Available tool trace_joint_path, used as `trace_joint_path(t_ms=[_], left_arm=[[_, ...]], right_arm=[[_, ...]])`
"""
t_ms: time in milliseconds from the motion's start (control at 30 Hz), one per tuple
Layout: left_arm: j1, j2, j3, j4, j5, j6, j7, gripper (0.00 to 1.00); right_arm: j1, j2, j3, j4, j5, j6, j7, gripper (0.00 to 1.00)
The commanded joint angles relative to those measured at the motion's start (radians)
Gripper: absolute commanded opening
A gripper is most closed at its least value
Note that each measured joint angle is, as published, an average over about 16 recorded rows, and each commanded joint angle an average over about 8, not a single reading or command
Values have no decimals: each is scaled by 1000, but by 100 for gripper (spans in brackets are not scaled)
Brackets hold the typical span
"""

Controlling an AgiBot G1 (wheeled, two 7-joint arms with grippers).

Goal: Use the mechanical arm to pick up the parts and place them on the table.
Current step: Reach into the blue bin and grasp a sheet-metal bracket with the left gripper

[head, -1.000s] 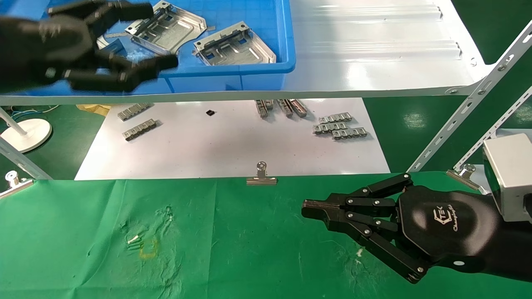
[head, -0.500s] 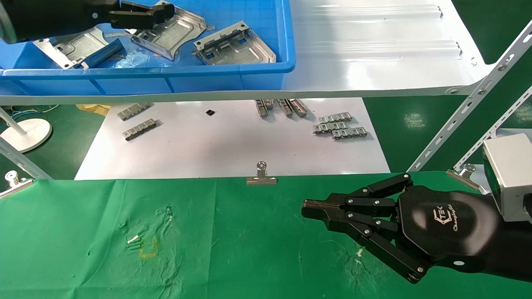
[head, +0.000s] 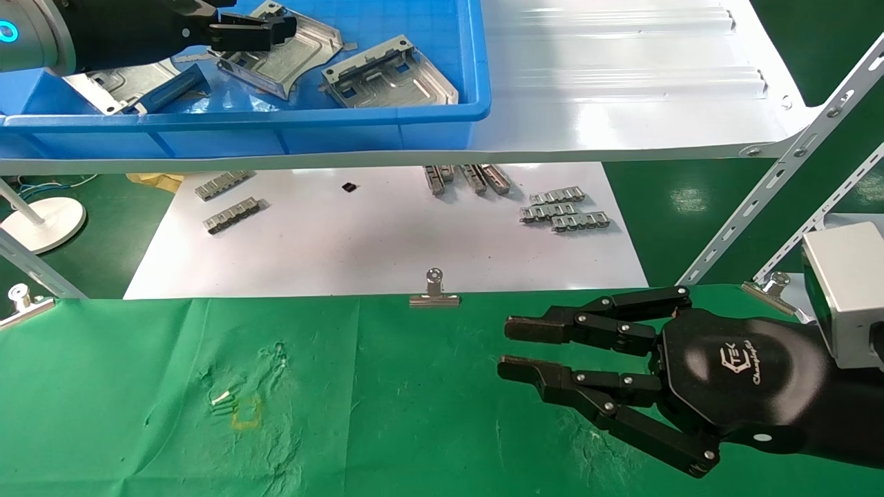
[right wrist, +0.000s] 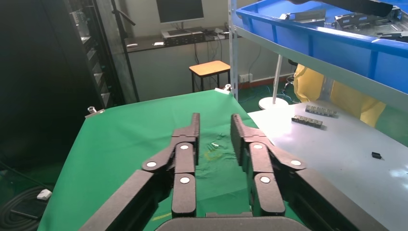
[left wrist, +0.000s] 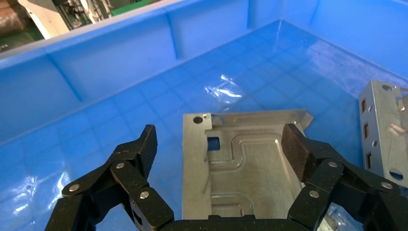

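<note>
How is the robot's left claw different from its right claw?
The left black jointed claw is up inside the blue plastic bin, while the right black jointed claw is high over the wrinkled green cloth table. The left claw is spread wide on either side of a silvery ribbed metal plate; the right claw is only slightly parted, with nothing between its fingers. Both are open and look like the same model.

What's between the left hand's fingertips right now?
In the left wrist view, a metal part on the blue bin floor lies between the left hand's open fingertips, untouched.
</note>
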Motion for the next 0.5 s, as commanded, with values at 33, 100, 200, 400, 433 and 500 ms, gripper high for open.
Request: trace_joint_path(t_ms=[33, 100, 200, 400, 433, 500], left_arm=[[-8, 5, 5, 13, 7, 0, -4, 0], [-13, 7, 9, 20, 12, 4, -8, 0], [-20, 10, 13, 28, 19, 12, -12, 0], [-32, 7, 20, 39, 29, 44, -21, 0], [-34, 6, 22, 40, 31, 52, -23, 0], [-38, 2, 24, 43, 34, 66, -26, 0]], right_arm=[[0, 0, 0, 0, 0, 0, 0, 100], [0, 0, 0, 0, 0, 0, 0, 100], [0, 0, 0, 0, 0, 0, 0, 100], [0, 0, 0, 0, 0, 0, 0, 100], [0, 0, 0, 0, 0, 0, 0, 100], [0, 0, 0, 0, 0, 0, 0, 100]])
